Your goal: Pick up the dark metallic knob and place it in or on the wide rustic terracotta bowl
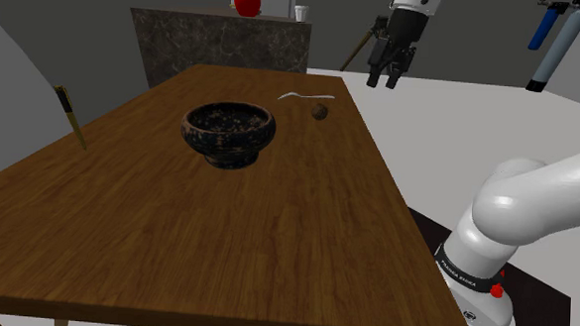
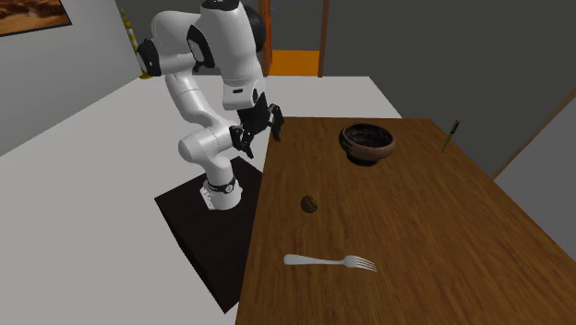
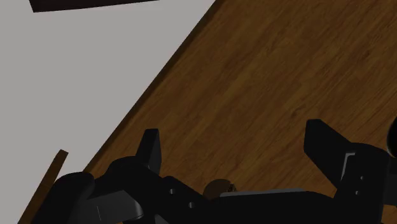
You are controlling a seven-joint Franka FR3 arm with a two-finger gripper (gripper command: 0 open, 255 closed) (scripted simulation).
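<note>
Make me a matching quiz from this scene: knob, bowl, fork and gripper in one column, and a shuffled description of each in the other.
Column one:
1 knob
2 bowl
3 fork
4 gripper

Column two:
A open, in the air, holding nothing
B pale, lying flat
C wide, dark, mottled
D small, round, near the fork

Pairs: 1-D, 2-C, 3-B, 4-A

Small dark knob (image 1: 320, 111) sits on the table (image 1: 176, 232), apart from the upright dark mottled bowl (image 1: 230, 132).
</note>
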